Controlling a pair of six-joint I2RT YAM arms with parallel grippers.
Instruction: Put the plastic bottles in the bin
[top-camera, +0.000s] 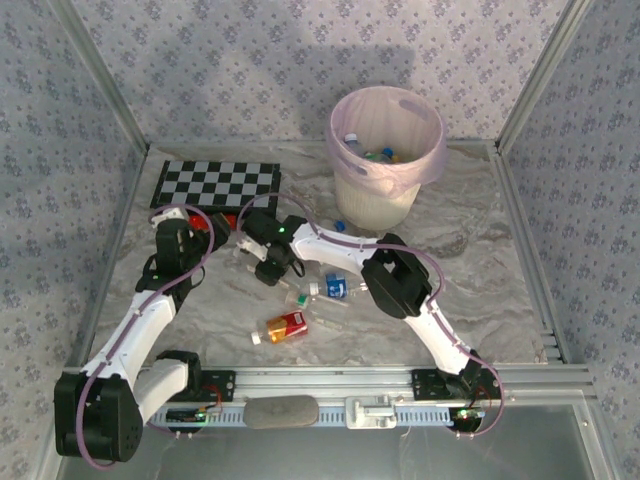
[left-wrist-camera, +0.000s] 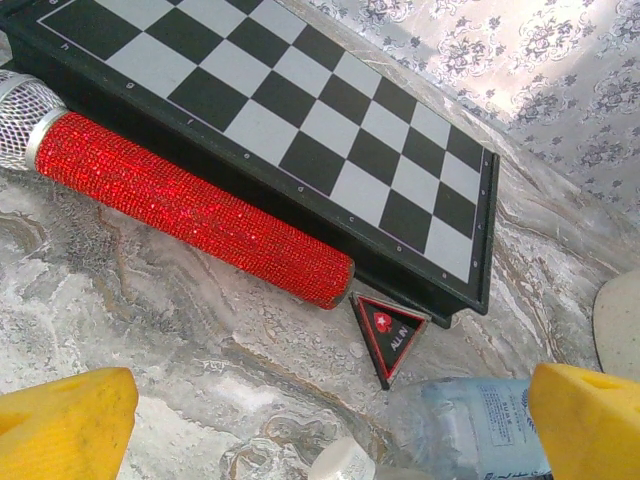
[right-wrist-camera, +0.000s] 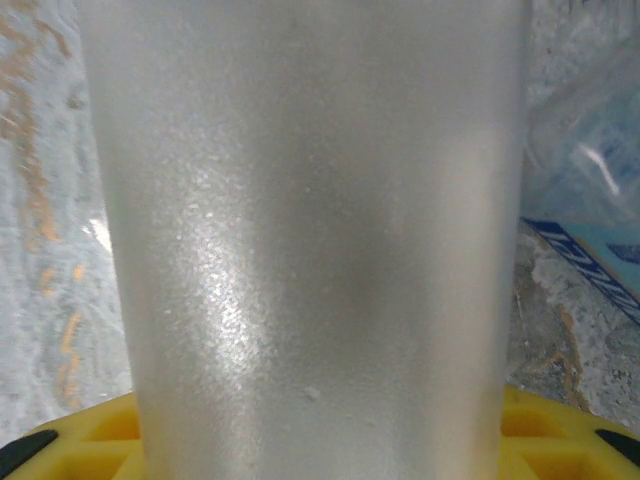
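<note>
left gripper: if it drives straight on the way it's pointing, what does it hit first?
Probably the red stick or the chessboard, lying on the table just ahead of the left gripper, in line with its open jaws. Depth is unclear.

Top external camera: mounted high behind the arm bases (top-camera: 175, 380), angled down and forward over the whole table (top-camera: 470, 300) to the far wall (top-camera: 300, 60); widest view. Left wrist camera: low over the table, facing the chessboard (left-wrist-camera: 300, 130) and red stick (left-wrist-camera: 200, 205) at close range; both also appear in the top view. Right wrist camera: almost against a frosted bottle (right-wrist-camera: 310, 240); table at the margins.
</note>
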